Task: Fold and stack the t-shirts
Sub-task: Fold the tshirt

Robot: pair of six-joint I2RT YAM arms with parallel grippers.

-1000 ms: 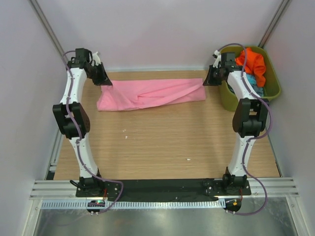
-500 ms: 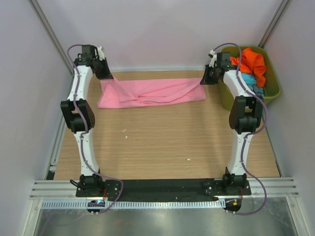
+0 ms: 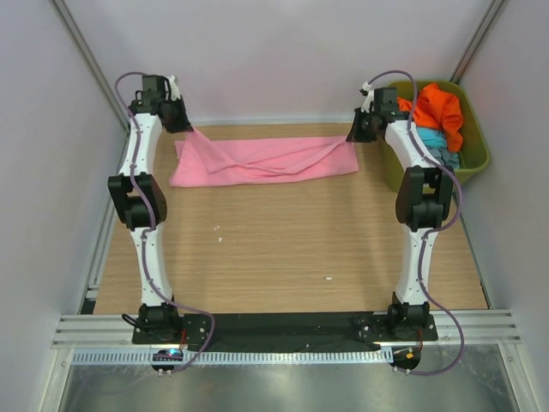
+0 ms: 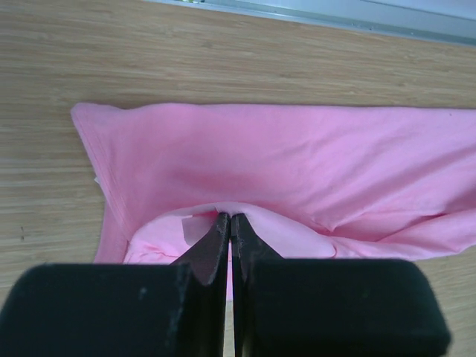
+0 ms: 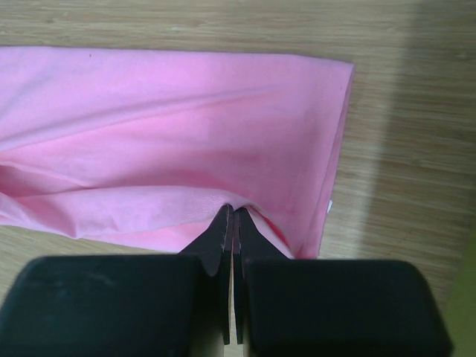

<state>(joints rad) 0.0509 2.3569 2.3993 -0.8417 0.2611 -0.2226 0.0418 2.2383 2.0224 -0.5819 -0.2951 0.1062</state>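
Wood-grain tabletop (image 3: 274,257) with pale walls on three sides. Pink t-shirt (image 3: 266,160) stretched out as a long, crumpled band across the upper middle of the top view, mostly flat on the wood. Left gripper (image 3: 183,126) up at the upper left, pinched tight on the band's left end, with the cloth drawn up off the table into a little peak. Same deal at the upper right: right gripper (image 3: 356,135) squeezed together on the right end, cloth lifted to meet it. Both wrist views pretty much identical, black fingertips pressed together at lower centre with a fold of pink caught between, rest of the tee spread beyond the tips toward the top of the frame. Over at the far right of the top view, olive-green tub (image 3: 476,163) just beside the right arm, holding a heaped orange t-shirt (image 3: 439,112) and a bit of light blue t-shirt (image 3: 433,140) underneath.
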